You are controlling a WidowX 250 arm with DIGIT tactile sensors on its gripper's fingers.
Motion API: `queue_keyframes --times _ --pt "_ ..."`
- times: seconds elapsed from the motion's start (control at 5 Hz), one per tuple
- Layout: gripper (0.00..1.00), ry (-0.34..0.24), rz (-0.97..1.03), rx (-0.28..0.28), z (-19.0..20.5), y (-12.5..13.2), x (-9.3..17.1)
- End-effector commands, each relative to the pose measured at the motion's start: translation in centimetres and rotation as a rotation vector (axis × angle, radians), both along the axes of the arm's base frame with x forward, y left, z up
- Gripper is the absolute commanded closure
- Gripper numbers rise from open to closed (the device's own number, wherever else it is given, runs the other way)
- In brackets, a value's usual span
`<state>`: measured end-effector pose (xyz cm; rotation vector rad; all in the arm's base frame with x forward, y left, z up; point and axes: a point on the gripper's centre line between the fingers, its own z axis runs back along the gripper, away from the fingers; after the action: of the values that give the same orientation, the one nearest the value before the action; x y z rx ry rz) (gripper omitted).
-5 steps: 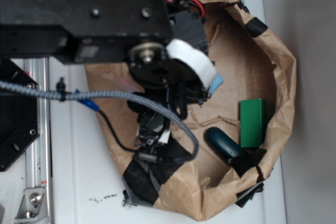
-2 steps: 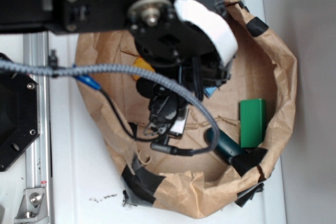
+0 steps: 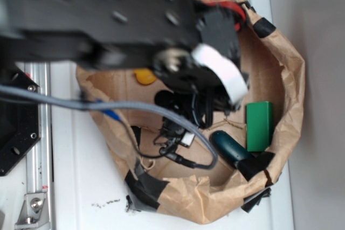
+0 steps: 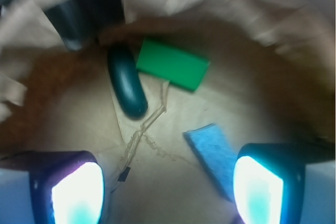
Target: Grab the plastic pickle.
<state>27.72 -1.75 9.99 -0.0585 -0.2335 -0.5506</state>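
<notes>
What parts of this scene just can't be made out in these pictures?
- Exterior view: gripper hidden beneath the blurred black arm.
- Exterior view: yellow object mostly covered by the arm; unidentifiable.
- Exterior view: plastic pickle, one end hidden by the black-taped bag rim.
- Wrist view: motion blur smears the paper bag rim; blue piece partly behind a finger.

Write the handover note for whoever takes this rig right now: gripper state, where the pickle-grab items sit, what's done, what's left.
Gripper: open, empty, hovering above the floor of the crumpled brown paper bag; the views are motion-blurred.
Small dark teal-green glossy plastic pickle: lying on the bag floor ahead of the fingers, close beside the bright green flat rectangular block; contact between them cannot be told.
Blue flat piece: on the floor near one finger.
Yellow toy: partly hidden behind the arm in the exterior view.
Done: nothing gripped.
Left: centre over the pickle, lower, close, lift, probably without catching the block.
</notes>
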Motion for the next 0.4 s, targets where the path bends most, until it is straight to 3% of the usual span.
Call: queue_keyframes --times 0.0,0.2 --pt "0.0 -0.008 -0.122 -0.059 -3.1 -3.5 1.8" --pt "0.0 -0.006 -0.203 -0.055 -4.3 -6.8 3.0"
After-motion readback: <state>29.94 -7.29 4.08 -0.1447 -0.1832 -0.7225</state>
